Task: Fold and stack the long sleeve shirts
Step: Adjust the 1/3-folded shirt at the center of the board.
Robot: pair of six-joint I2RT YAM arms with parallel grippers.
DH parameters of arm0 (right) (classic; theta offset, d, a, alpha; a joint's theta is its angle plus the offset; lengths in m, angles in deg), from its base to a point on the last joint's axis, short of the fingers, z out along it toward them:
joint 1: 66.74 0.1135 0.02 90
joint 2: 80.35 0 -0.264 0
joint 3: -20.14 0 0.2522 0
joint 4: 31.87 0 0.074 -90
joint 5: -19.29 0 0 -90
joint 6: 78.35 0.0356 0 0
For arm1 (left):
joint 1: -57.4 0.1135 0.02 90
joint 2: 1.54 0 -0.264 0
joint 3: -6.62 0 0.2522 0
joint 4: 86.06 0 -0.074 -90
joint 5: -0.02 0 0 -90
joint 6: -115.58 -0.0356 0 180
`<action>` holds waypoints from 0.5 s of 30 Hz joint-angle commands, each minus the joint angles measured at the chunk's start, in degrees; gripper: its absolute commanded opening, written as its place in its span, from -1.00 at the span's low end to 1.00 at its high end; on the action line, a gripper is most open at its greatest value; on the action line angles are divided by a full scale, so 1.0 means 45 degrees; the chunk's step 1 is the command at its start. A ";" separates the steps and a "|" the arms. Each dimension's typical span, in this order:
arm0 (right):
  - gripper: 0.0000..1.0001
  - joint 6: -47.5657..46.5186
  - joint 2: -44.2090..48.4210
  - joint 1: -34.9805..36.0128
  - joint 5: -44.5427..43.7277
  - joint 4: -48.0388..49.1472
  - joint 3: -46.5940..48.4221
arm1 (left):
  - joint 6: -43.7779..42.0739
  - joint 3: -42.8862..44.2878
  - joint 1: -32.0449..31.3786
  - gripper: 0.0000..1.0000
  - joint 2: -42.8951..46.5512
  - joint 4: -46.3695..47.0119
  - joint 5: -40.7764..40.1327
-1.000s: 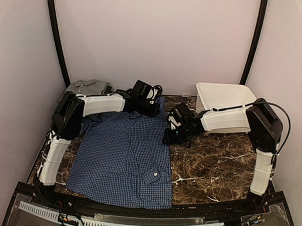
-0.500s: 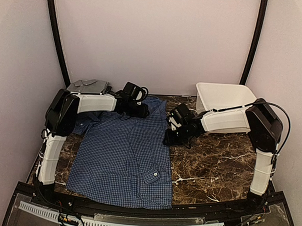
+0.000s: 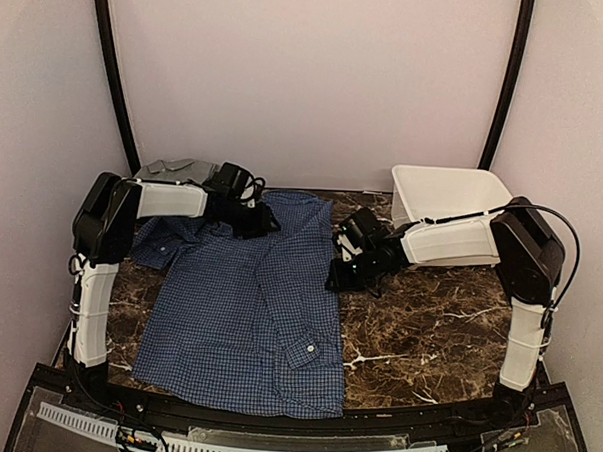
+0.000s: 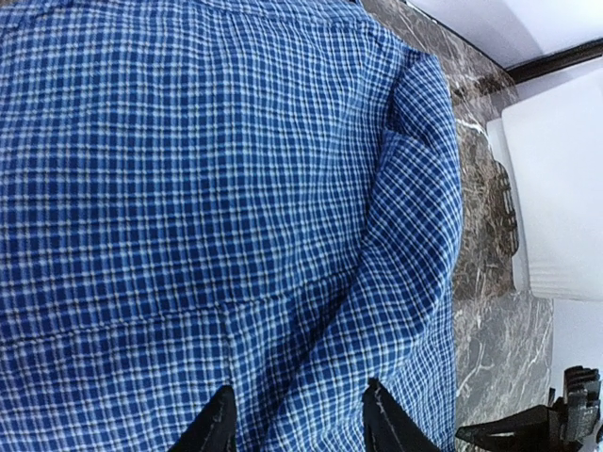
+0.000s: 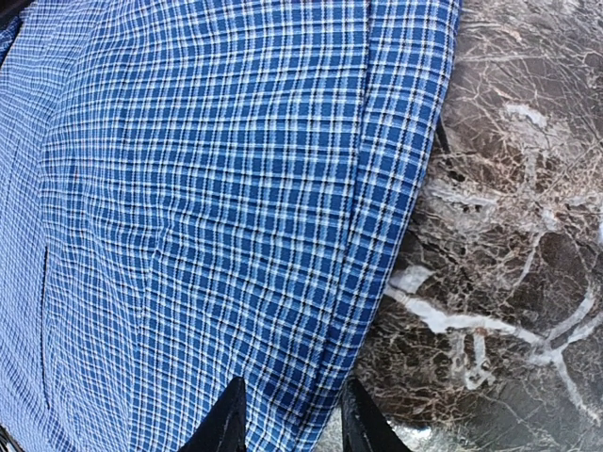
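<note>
one white tub [image 3: 453, 191], blue shirt [image 3: 243, 314] outside

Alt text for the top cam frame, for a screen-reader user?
A blue checked shirt lies spread on a marble table between two robot arms, the left gripper over its far end, the right gripper at its right edge. A grey shirt sits back left, a white tub back right.

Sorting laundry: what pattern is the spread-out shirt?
The shirt: blue, fine white check; right wrist view.
</note>
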 commanded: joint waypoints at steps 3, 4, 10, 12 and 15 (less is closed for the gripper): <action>-0.37 0.0087 -0.0150 0.0086 0.0073 0.0404 0.0459 | -0.0224 -0.0408 -0.0072 -0.13 0.0701 -0.0914 0.0936; -0.37 0.0065 -0.0179 0.0110 0.0071 0.0389 0.0502 | -0.0242 -0.0442 -0.0072 -0.13 0.0682 -0.0991 0.1048; -0.37 0.0081 -0.0258 0.0141 0.0091 0.0409 0.0565 | -0.0320 -0.0414 -0.0115 -0.14 0.0483 -0.1250 0.1472; -0.37 0.0084 -0.0262 0.0158 0.0093 0.0419 0.0560 | -0.0342 -0.0314 -0.0170 -0.14 0.0305 -0.1372 0.1617; -0.38 0.0097 -0.0261 0.0161 0.0092 0.0447 0.0571 | -0.0381 -0.0207 -0.0279 -0.15 0.0137 -0.1439 0.1716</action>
